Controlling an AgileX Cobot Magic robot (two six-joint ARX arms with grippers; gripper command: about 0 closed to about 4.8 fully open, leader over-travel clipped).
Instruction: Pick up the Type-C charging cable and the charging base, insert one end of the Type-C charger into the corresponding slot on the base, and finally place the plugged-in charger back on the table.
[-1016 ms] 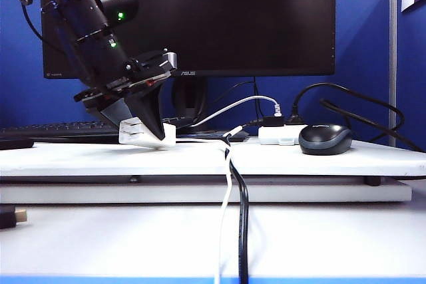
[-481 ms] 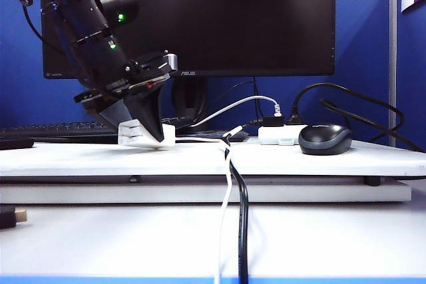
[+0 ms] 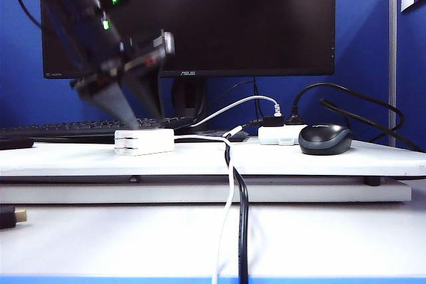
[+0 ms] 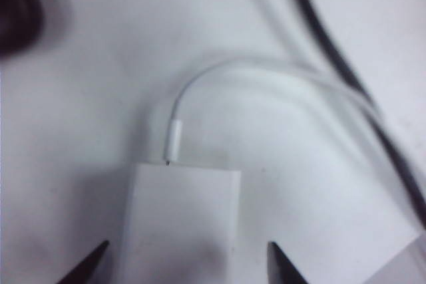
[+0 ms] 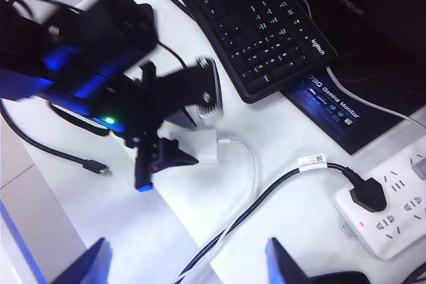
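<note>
The white charging base (image 3: 144,142) lies flat on the raised white board of the table (image 3: 200,161). The Type-C charging cable (image 3: 229,184) has its plug (image 4: 174,139) seated in the end of the charging base (image 4: 183,224), then curves away and hangs over the board's front edge. My left gripper (image 3: 138,116) hovers just above the base, blurred. It stands open, with a gap between each of its fingertips (image 4: 279,261) and the base's sides. High above the table, my right gripper (image 5: 186,251) is open and holds nothing. It looks down on the left arm, the base (image 5: 196,149) and the cable (image 5: 247,164).
A thick black cable (image 3: 243,231) hangs beside the white one. A dark mouse (image 3: 325,139) and a small white hub (image 3: 279,134) sit to the right on the board. A keyboard (image 3: 66,128) and a monitor (image 3: 233,18) stand behind. A power strip (image 5: 393,211) lies near the keyboard (image 5: 259,24).
My left gripper has opened and let go of the charging base, which dropped from tilted to flat on the board. The gripper has risen slightly. The cable stays plugged in.
</note>
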